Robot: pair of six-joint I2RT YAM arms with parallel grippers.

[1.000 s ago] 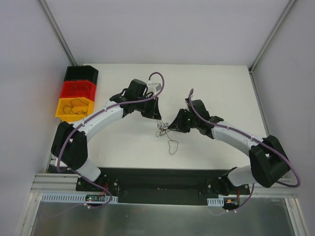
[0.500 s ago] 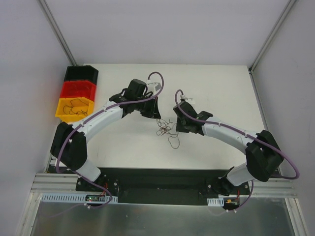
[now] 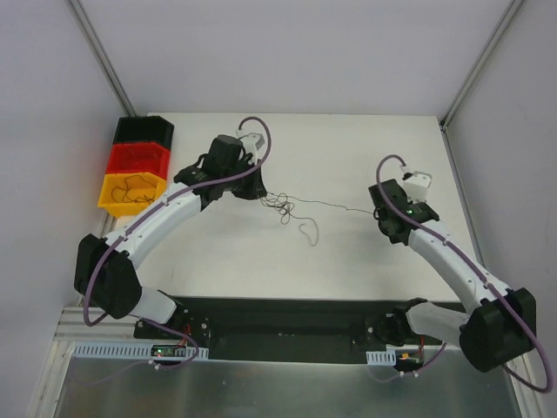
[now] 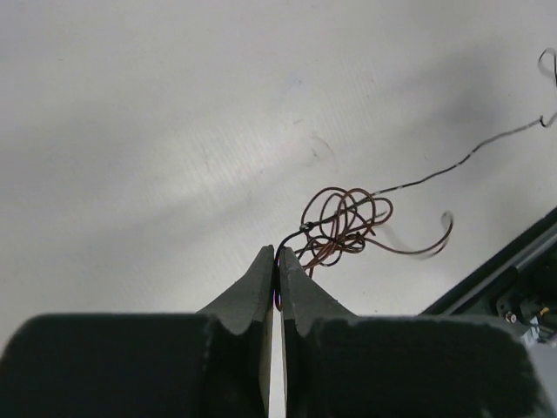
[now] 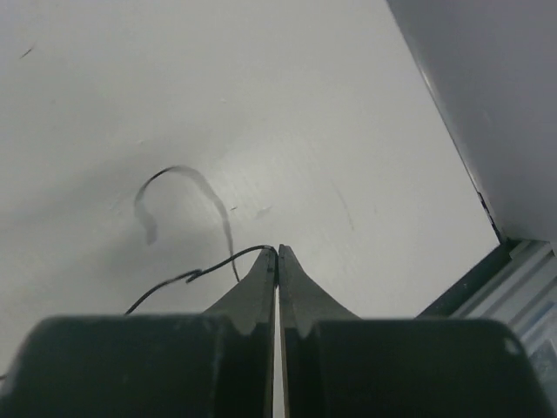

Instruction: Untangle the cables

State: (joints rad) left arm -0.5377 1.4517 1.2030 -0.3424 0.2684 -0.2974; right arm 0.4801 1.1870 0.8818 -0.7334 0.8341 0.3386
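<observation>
The cables are a small tangle point(image 3: 279, 207) of thin brown and black wire loops in the middle of the white table point(image 3: 348, 148). My left gripper point(image 3: 260, 195) is shut on a black strand at the tangle's left side. The strand shows pinched between the fingertips point(image 4: 277, 258), with the tangle point(image 4: 344, 223) just beyond. A single black wire point(image 3: 335, 207) runs right from the tangle to my right gripper point(image 3: 376, 213). That gripper point(image 5: 278, 251) is shut on the black wire's end point(image 5: 209, 266). A loose brown loop point(image 3: 307, 233) trails toward the near edge.
Three stacked bins stand at the table's left edge: black point(image 3: 144, 131), red point(image 3: 137, 158) and yellow point(image 3: 130, 192), the yellow one holding a thin wire. The grey wall point(image 5: 487, 96) and the table's right edge are close to the right gripper.
The right gripper shut on a black wire at the tangle and pulled far to the right, drawing the wire out straight. The left arm shifted slightly left and back, still gripping.
</observation>
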